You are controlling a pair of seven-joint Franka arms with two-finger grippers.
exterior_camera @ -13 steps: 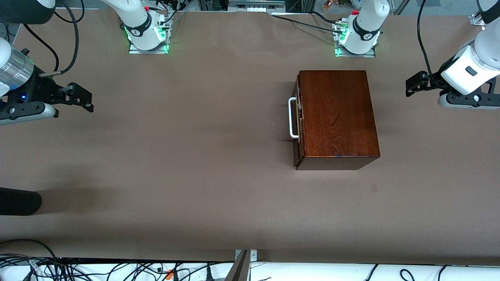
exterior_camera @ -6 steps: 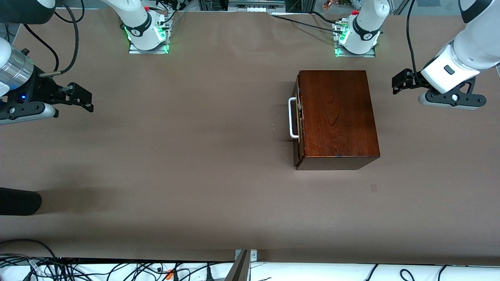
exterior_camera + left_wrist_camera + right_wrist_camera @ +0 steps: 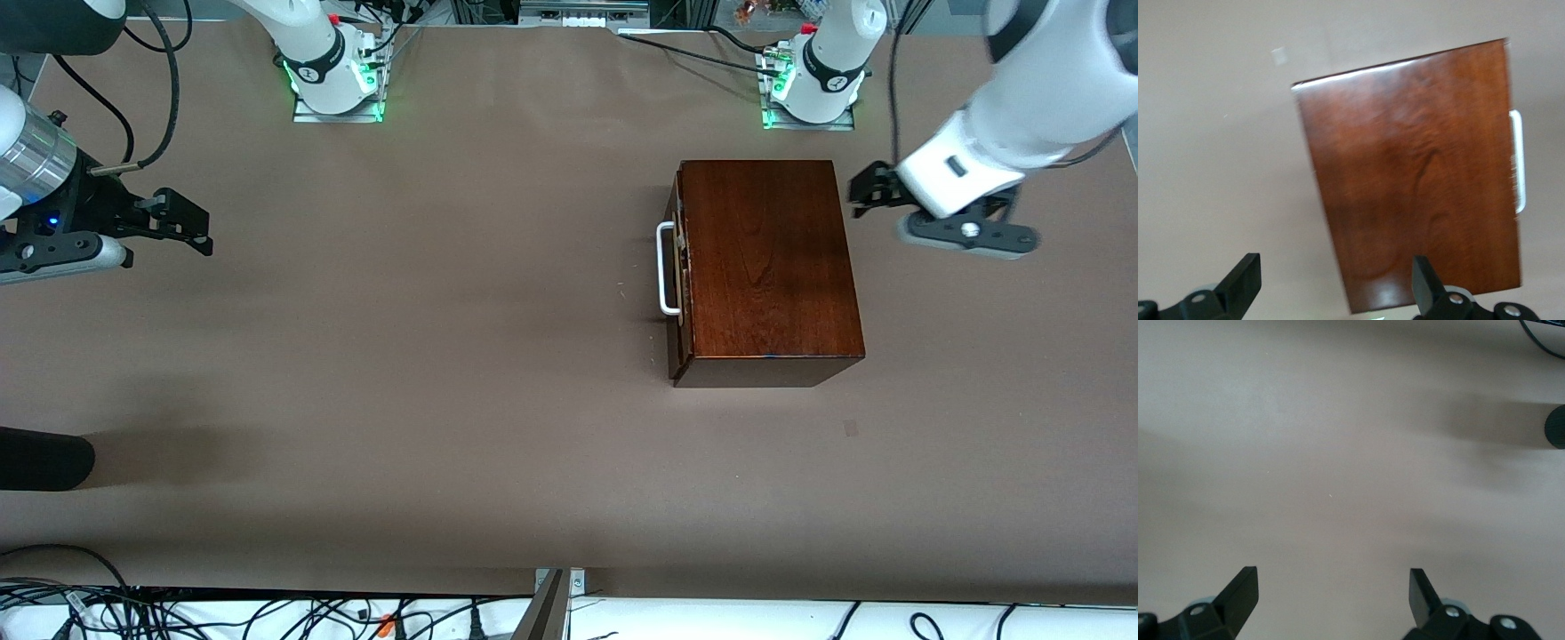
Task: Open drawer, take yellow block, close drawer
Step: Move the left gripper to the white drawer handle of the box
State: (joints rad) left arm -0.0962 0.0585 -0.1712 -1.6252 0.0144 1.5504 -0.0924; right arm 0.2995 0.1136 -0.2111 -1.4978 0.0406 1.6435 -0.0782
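Observation:
The dark reddish-brown wooden box [image 3: 765, 267] stands on the table near the left arm's base. Its drawer is pushed in, and the white bar handle [image 3: 665, 269] faces the right arm's end of the table. The box [image 3: 1418, 180] and handle [image 3: 1517, 160] also show in the left wrist view. The yellow block is hidden. My left gripper [image 3: 864, 191] is open and empty, in the air just off the box's end away from the handle; in its own view [image 3: 1335, 280] the jaws stand wide apart. My right gripper [image 3: 194, 227] waits open and empty [image 3: 1331, 590] over bare table at the right arm's end.
A dark rounded object [image 3: 44, 458] juts in at the right arm's end of the table, nearer the front camera; it also shows in the right wrist view [image 3: 1557, 427]. Cables [image 3: 267, 613] lie along the table's front edge. The arm bases [image 3: 338, 80] stand at the back.
My left arm has swung in from the table's end toward the box, its gripper now close beside the box. The right arm and the box have not moved.

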